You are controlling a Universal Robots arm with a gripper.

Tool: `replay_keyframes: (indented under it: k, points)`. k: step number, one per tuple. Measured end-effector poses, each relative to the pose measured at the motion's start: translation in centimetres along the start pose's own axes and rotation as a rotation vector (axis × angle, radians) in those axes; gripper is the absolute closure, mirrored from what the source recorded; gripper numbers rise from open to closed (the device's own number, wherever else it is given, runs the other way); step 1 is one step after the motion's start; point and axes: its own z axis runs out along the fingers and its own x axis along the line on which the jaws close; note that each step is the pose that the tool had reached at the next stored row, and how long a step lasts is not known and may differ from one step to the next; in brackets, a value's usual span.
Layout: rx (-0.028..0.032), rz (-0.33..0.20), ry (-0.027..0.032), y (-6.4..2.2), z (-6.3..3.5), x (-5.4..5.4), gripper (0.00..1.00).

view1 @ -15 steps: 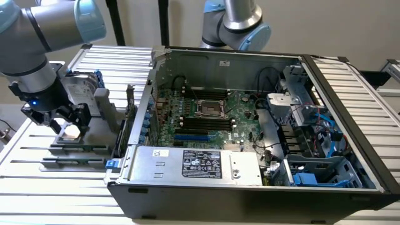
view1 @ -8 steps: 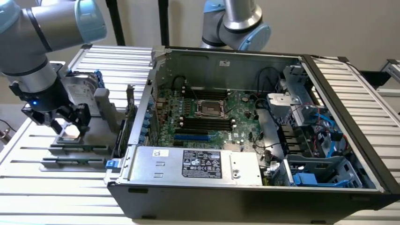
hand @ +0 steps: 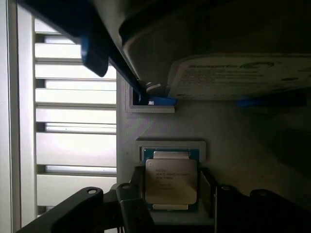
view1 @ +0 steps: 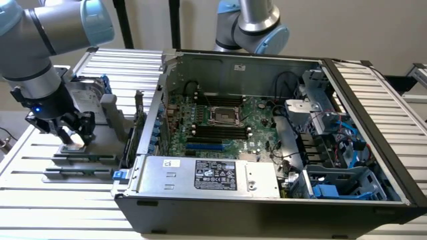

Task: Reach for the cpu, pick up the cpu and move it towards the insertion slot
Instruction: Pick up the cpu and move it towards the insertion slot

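A slatted metal worktop (view1: 53, 210) carries an open computer case (view1: 267, 205) across the middle and the exterior view's right. The arm (view1: 33, 55) reaches down outside the case, on the exterior view's left. There the tool (view1: 75, 136) sits low, right over the cpu (hand: 171, 180), which lies flat in its pale holder (hand: 170, 144) on the worktop; I cannot tell whether the tool is clenched on it or released. The insertion slot (view1: 223, 114) lies inside the case, well apart from the tool towards the exterior view's right and a little farther back.
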Motion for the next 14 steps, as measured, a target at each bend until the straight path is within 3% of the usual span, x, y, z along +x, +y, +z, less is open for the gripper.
replay_keyframes:
  k: [9, 14]
  points:
    - [0.0016, 0.0, 0.0004, 0.02, -0.12, 0.0, 0.46]
    - [0.0016, 0.0, 0.0014, 0.04, -1.2, 0.0, 0.46]
